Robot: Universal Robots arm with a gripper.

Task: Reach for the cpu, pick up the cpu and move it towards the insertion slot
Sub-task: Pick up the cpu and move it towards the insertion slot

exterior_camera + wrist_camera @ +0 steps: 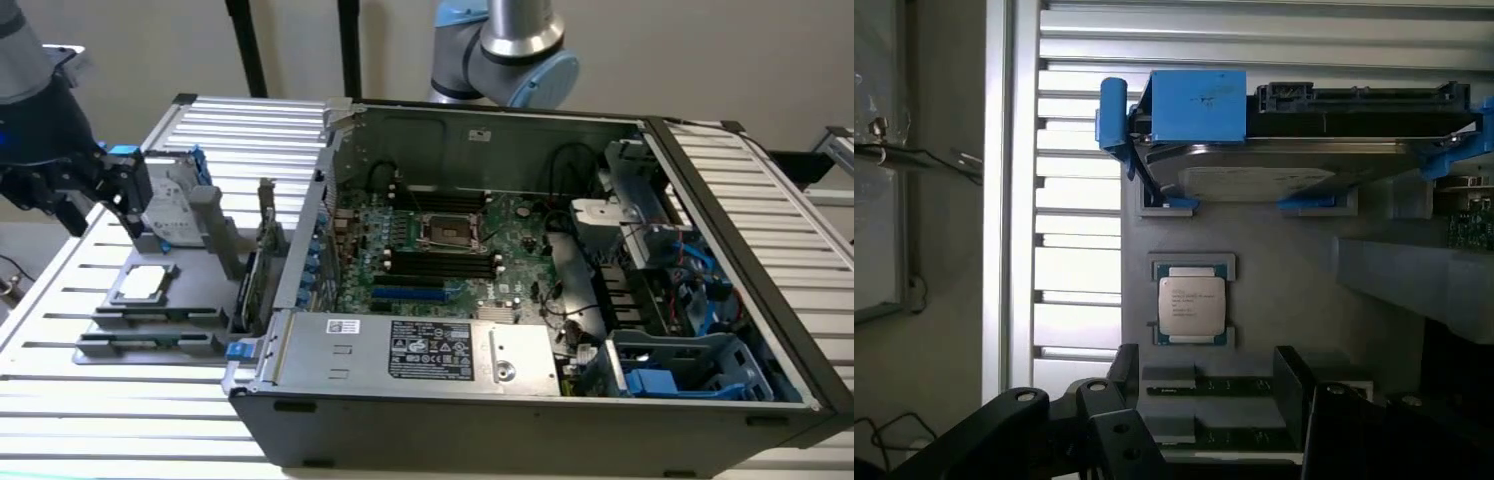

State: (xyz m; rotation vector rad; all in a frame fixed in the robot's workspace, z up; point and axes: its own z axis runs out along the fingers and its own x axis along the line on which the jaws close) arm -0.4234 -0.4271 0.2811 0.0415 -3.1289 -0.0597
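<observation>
The cpu (144,284) (1191,305), a small flat square chip with a silvery top, lies in a recess of the grey holder tray (94,330) at the exterior view's left, outside the computer case. My gripper (131,205) (1204,385) hangs above the tray, a little beyond the cpu and apart from it. Its black fingers (1124,368) stand open with nothing held between them. The insertion slot (450,232), a shiny metal frame with a dark centre, sits on the green board inside the open case.
An upright silver hard drive (167,205) (1294,165) with blue brackets stands on the tray just beyond the cpu, close to my gripper. The case wall (300,250) rises between tray and board. Black memory slots (441,265) lie beside the socket. A second arm (514,50) stands behind the case.
</observation>
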